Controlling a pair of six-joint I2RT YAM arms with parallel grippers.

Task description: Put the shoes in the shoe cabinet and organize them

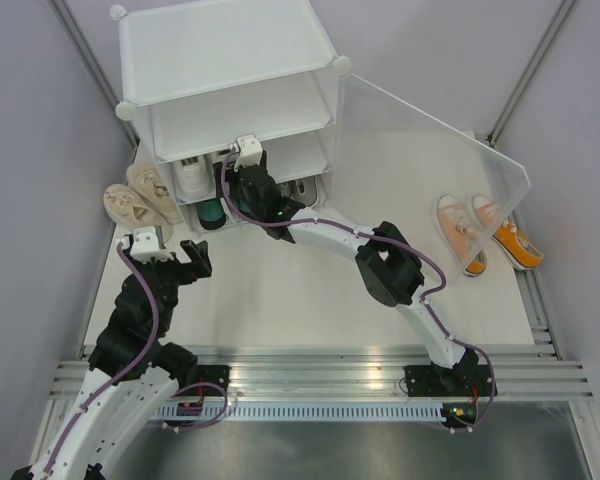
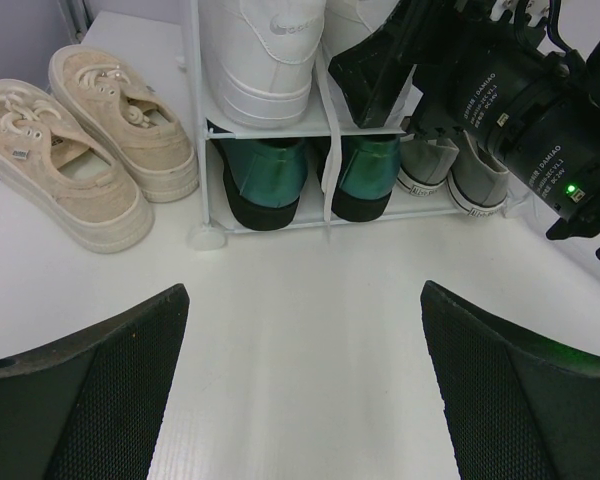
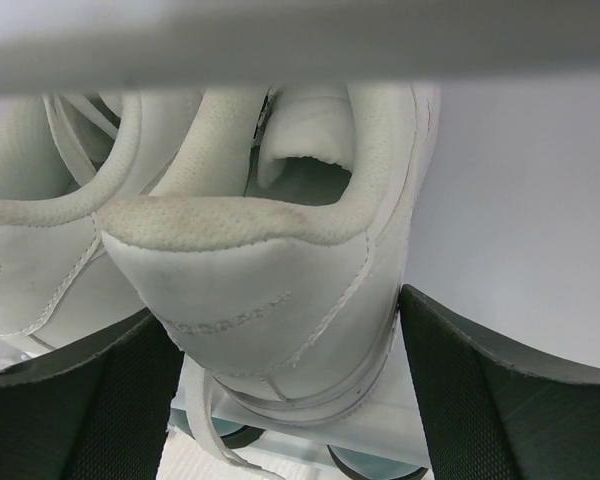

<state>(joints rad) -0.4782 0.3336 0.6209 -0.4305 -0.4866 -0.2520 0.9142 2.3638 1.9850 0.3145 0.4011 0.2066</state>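
Top external view: the shoe cabinet (image 1: 230, 60), a tall box of milky translucent plastic with round white knobs at its corners, stands at the far side of the table (image 1: 310, 290). Its clear door panel (image 1: 450, 140) is swung wide to the right.

On the bottom tier sit the dark green shoes (image 2: 265, 180), glossy, heels outward, and just to their right the grey shoes (image 2: 450, 170) with white rubber soles. On the shelf above them rest the white shoes (image 2: 255, 60), smooth and stitched, with thick soles.

The right gripper (image 3: 280, 400) reaches into that shelf. Its jaws are spread wide and straddle the padded heel of one white shoe. The black ribbed fingers (image 3: 70, 400) lie close against its sides; I cannot tell whether they pinch it or stand just free.

Outside, against the cabinet's left wall, the beige shoes (image 2: 80, 150) lie side by side on the table, coarse woven fabric with pale laces. The orange shoes (image 1: 485, 235), with white soles and laces, sit well apart at the right, beyond the door panel.

The left gripper (image 2: 300, 400) hangs over bare table in front of the cabinet, jaws fully apart and holding nothing.
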